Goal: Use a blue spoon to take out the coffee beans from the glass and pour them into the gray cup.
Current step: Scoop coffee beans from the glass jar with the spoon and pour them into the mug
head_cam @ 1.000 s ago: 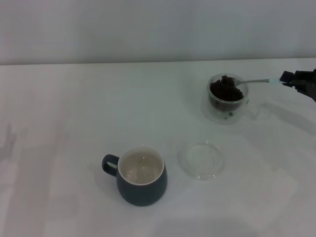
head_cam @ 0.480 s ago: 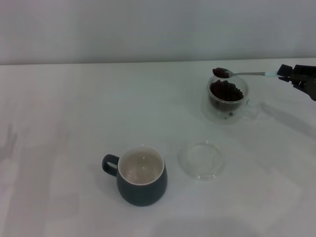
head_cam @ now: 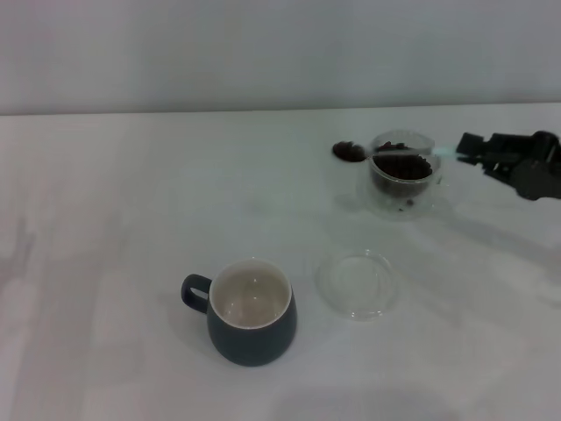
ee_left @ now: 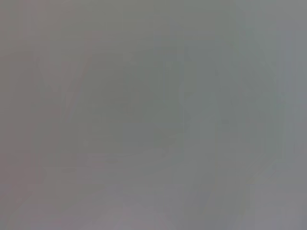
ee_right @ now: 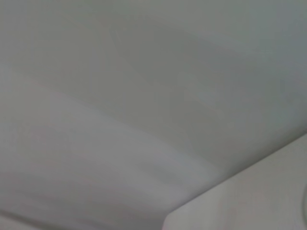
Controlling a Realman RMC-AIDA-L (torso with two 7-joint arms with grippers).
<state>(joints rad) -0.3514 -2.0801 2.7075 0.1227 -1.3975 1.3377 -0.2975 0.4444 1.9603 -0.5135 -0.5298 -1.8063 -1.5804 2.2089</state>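
Observation:
In the head view my right gripper (head_cam: 465,151) comes in from the far right, shut on the pale handle of the blue spoon (head_cam: 412,151). The spoon lies level across the top of the glass (head_cam: 401,175). Its bowl juts out past the glass's left side and carries a small heap of coffee beans (head_cam: 349,151). More dark beans fill the glass. The gray cup (head_cam: 252,312) stands near the front, left of centre, its cream inside bare and its handle to the left. Neither wrist view shows any task object. My left gripper is out of view.
A flat clear round saucer (head_cam: 357,283) lies on the white table (head_cam: 123,219), between the gray cup and the glass. A pale wall runs along the table's far edge.
The spoon went from dipped in the glass's beans to lifted out with a load. It has since moved left, so its loaded bowl is past the glass's left side.

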